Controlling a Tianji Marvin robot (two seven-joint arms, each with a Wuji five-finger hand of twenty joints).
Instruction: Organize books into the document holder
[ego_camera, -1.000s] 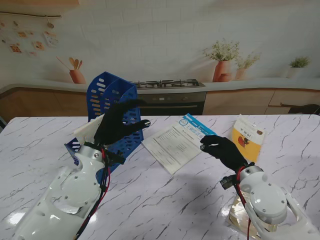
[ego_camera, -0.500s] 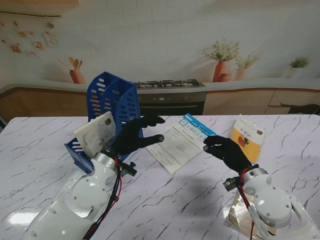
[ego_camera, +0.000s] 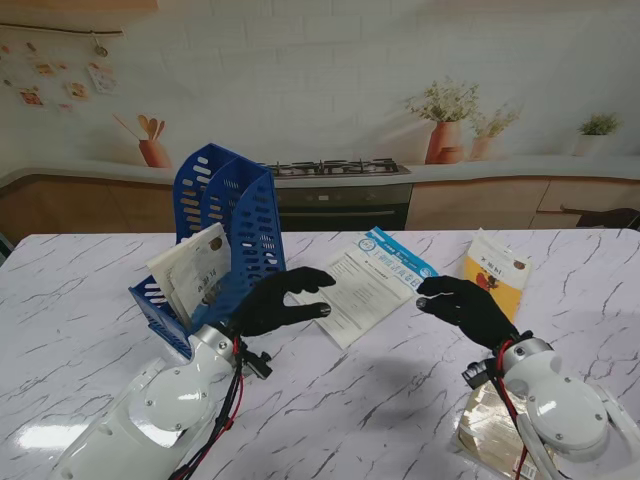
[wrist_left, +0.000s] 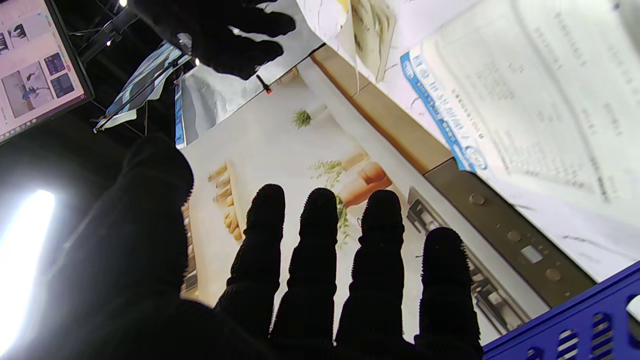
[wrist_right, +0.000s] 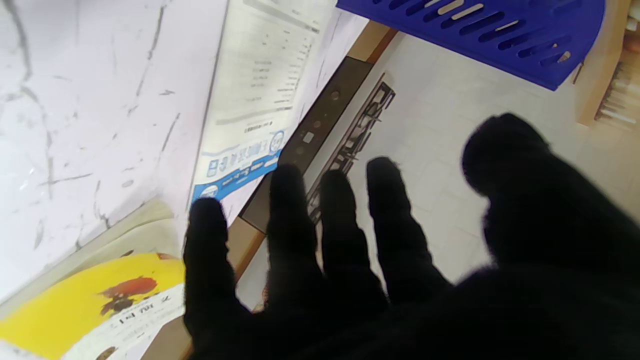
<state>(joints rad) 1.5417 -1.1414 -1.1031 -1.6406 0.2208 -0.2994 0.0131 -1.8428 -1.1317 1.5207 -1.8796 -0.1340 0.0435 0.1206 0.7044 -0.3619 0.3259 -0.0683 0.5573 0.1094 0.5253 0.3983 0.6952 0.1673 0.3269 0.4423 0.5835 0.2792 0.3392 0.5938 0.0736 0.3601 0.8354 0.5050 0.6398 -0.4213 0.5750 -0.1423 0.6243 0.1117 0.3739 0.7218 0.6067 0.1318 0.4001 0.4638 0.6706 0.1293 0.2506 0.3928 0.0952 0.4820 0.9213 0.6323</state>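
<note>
**While one book is standing filed, both hands are free for the next**

With one book (ego_camera: 196, 272) leaning upright in the near slot of the blue document holder (ego_camera: 228, 225) at the table's left, the step in hand appears to be pickup of the white booklet with the blue band (ego_camera: 362, 283), lying flat at centre. Left hand (ego_camera: 277, 301) is hovering open and empty at its left edge; right hand (ego_camera: 462, 306) is drawing away, fingers spread and empty, from its right corner. A yellow book (ego_camera: 497, 268) is lying farther right. Next, one edge probably needs lifting off the marble table (ego_camera: 80, 290) before any grasp.
</note>
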